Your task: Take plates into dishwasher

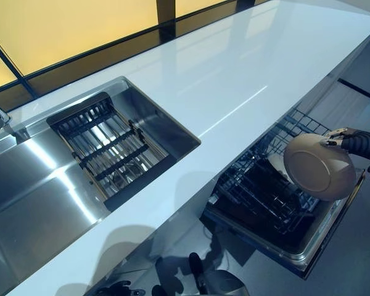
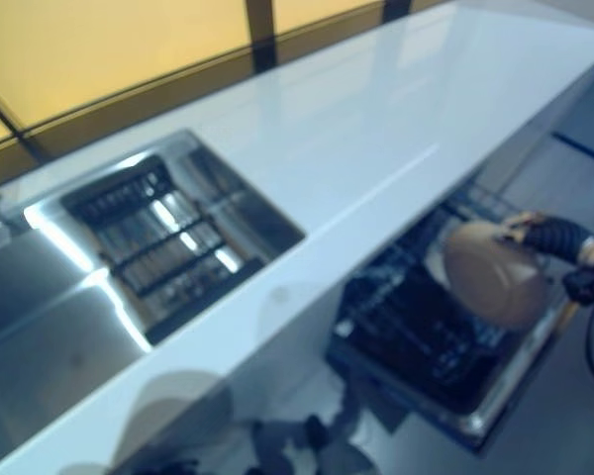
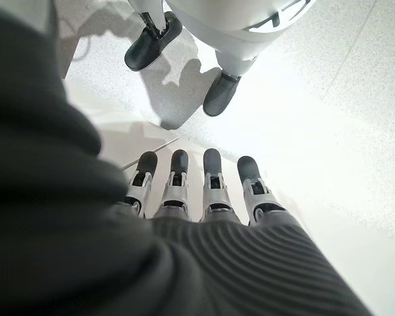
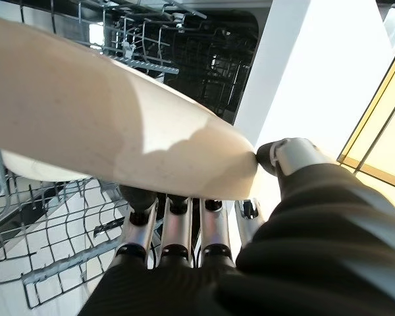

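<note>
A round, beige, smooth-glazed plate [image 1: 319, 166] is held on edge above the pulled-out dark wire dishwasher rack [image 1: 265, 200], pinched at its rim between the thumb and the silver fingers of the right hand [image 1: 342, 140]; in the right wrist view the fingers [image 4: 174, 227] are seen curled under the plate's underside and the thumb pressed on its edge. The plate is judged not yet seated in the rack, so this step is partly done: lowering between the tines and letting go remain. A pale white dish [image 1: 277, 165] is already standing in the rack just behind the held plate. The rack is made of thin coated wire in a grid, with upright prongs. Above the rack runs a glossy white countertop [image 1: 234, 80], and further along it a brushed stainless steel sink [image 1: 43, 185] is set, containing a dark slatted drying tray [image 1: 108, 145] on which no plates are seen. The left hand [image 3: 191, 191] is kept down beside the robot, fingers straight and relaxed, holding nothing.
</note>
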### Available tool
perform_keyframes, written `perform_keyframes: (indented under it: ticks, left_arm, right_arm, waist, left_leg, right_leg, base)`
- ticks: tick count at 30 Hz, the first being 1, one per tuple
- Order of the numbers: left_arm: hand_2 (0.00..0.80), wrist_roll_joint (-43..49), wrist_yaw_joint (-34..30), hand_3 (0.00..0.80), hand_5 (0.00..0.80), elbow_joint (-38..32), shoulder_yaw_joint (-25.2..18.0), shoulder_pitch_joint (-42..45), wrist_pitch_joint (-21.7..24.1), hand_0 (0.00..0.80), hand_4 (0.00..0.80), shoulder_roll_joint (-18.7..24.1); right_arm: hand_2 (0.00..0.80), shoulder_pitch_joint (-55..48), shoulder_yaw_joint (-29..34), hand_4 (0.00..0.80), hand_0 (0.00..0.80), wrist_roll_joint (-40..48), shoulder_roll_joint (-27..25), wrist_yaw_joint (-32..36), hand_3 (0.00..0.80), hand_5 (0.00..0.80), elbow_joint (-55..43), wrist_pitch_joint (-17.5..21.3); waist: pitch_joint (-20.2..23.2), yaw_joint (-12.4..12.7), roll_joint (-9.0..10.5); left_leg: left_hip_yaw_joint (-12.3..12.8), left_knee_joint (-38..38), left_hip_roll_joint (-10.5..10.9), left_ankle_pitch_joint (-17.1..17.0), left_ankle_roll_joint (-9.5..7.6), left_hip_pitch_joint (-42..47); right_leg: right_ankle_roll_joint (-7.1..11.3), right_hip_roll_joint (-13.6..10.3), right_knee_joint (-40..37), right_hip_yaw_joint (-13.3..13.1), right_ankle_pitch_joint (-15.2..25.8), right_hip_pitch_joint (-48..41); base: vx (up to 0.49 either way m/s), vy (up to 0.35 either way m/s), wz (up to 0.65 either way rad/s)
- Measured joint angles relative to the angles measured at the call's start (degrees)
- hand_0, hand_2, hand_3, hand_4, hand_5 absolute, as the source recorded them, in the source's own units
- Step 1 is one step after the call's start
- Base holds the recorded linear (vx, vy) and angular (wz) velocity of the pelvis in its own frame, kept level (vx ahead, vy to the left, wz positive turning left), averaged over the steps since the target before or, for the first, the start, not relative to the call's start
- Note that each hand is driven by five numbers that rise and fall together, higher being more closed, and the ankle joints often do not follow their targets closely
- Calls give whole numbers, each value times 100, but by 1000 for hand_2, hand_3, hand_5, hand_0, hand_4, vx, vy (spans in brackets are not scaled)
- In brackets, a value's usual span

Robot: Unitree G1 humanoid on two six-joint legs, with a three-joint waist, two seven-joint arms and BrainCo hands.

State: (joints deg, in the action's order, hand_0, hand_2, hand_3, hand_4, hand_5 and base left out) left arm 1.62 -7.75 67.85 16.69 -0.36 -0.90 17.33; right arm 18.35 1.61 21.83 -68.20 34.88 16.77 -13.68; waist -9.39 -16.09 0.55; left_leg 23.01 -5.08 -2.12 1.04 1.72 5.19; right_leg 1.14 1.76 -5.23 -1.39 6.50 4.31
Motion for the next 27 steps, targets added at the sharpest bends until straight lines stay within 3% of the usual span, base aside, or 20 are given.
perform_keyframes:
  ticks: [27]
  left_arm:
    - [0, -1, -10, 0, 0, -112, -69, -92, 0, 0, 0, -67]
  right_arm:
    - [800, 210, -705, 800, 800, -1315, 344, 566, 800, 800, -55, -12]
  waist:
    - [-145, 151, -81]
  left_leg:
    - [-28, 16, -6, -2, 1, -1]
  right_leg:
    - [-4, -5, -1, 33, -2, -7]
  base:
    - [0, 0, 0]
